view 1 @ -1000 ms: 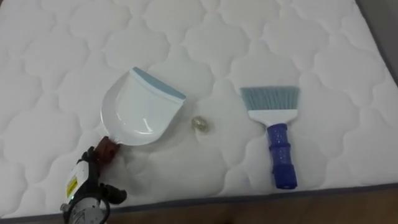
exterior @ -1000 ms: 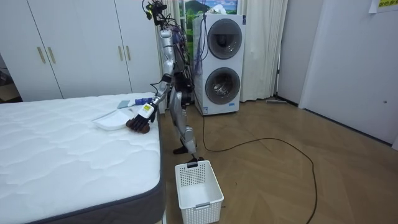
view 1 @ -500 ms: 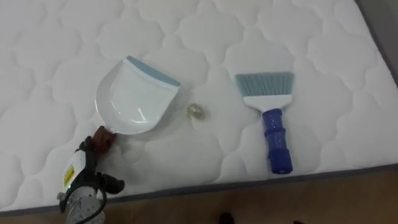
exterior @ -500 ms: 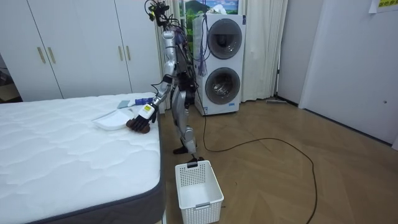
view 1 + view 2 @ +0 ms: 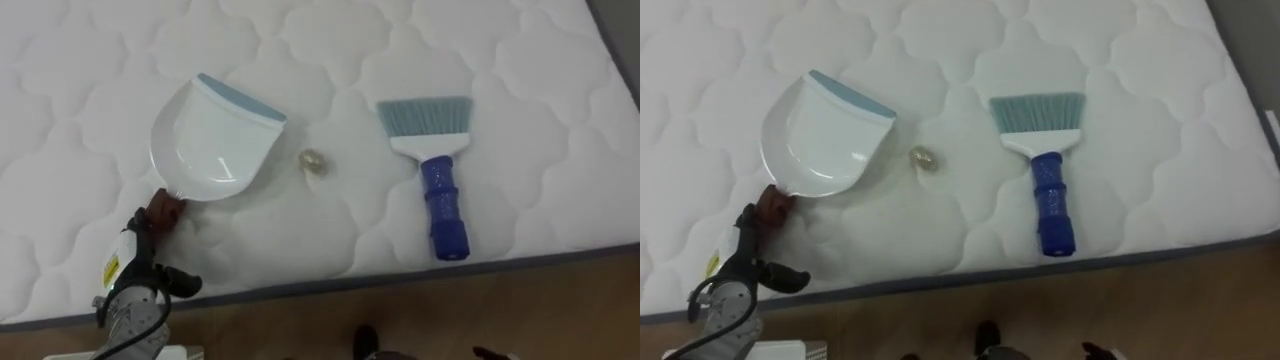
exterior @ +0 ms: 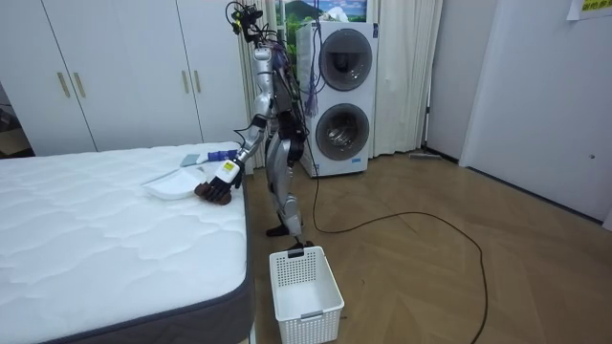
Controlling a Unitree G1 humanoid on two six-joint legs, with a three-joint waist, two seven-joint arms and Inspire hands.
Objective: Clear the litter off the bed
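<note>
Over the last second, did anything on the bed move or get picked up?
Nothing on the mattress moved; nothing was taken or let go. The eye views slid because the camera shifted, and in the room view the robot's upper body eased slightly toward the room view's right. The left hand stays at the handle end of the dustpan; the small scrap and the brush lie as before.

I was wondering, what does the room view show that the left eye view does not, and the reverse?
Room view: the robot standing at the mattress corner, a white basket on the floor, stacked washing machines and a wardrobe. Left eye view: a small crumpled scrap lying between the dustpan and the brush, apart from both. Both: mattress, dustpan, brush, and the left hand open at the dustpan's handle.
</note>
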